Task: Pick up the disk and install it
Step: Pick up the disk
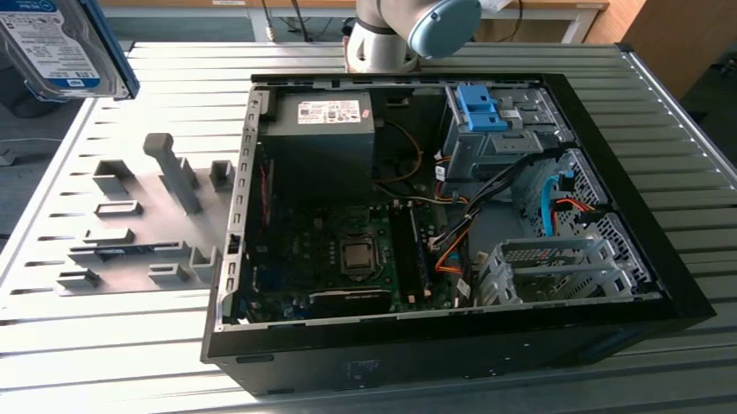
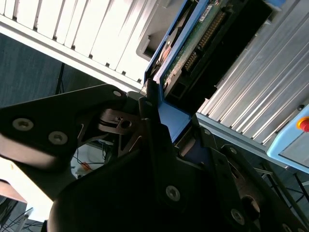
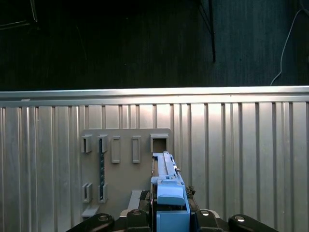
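One disk [image 1: 55, 41], cut off by the frame's corner at ten o'clock in the exterior view, hangs in the air. In both wrist views the gripper's [image 3: 170, 217] black fingers [image 2: 149, 111] are closed tightly on its blue frame. Below lie a ribbed metal table [image 1: 116, 362], one grey slotted plate [image 1: 138, 185] at nine o'clock from one open computer case [image 1: 484, 345], and dark floor [image 3: 145, 43] beyond the table edge.

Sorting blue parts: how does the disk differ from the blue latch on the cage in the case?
The disk is held aloft in the gripper; the blue latch sits on the cage inside the case. The disk is a flat labelled slab with a blue edge; the latch is blue throughout. Both have blue plastic.
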{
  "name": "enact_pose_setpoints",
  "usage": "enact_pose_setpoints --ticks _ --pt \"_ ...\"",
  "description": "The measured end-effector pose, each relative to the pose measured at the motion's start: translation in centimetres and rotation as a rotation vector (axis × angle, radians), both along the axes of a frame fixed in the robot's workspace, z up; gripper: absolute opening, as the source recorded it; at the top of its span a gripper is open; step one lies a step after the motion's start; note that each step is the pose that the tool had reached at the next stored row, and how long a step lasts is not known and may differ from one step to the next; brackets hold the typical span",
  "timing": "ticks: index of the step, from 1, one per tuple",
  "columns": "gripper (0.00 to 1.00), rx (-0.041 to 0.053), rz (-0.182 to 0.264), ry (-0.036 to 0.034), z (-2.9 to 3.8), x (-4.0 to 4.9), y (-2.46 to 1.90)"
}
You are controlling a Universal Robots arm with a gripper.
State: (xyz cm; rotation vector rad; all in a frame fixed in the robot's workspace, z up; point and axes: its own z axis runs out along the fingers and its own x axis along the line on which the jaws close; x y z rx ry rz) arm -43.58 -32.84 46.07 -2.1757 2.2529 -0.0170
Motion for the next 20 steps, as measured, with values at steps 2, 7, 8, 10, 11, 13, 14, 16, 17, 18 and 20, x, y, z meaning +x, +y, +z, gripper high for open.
enact_pose_setpoints --ticks 2,7,8,10,11,13,14,16,17,18,20 --pt "0.36 -0.0001 0.0 0.0001 0.03 0.0 0.0" --pt "0.36 -0.0001 0.0 0.0003 0.1 0.0 0.0" --pt "0.36 -0.0001 0.0 0.0003 0.14 -0.01 0.0" --pt "0.36 -0.0001 0.0 0.0001 0.2 0.0 0.0" --pt "0.36 -0.0001 0.0 0.0001 0.22 0.0 0.0" --pt "0.36 -0.0001 0.0 0.0001 0.27 0.0 0.0" --pt "0.36 -0.0001 0.0 0.0002 0.32 0.0 0.0" --pt "0.36 -0.0001 0.0 0.0002 0.47 0.0 0.0" --pt "0.36 -0.0001 0.0 0.0002 0.56 0.0 0.0" --pt "0.36 -0.0001 0.0 0.0002 0.65 0.0 0.0" --pt "0.36 0.0 0.0 0.0001 0.79 0.0 0.0"
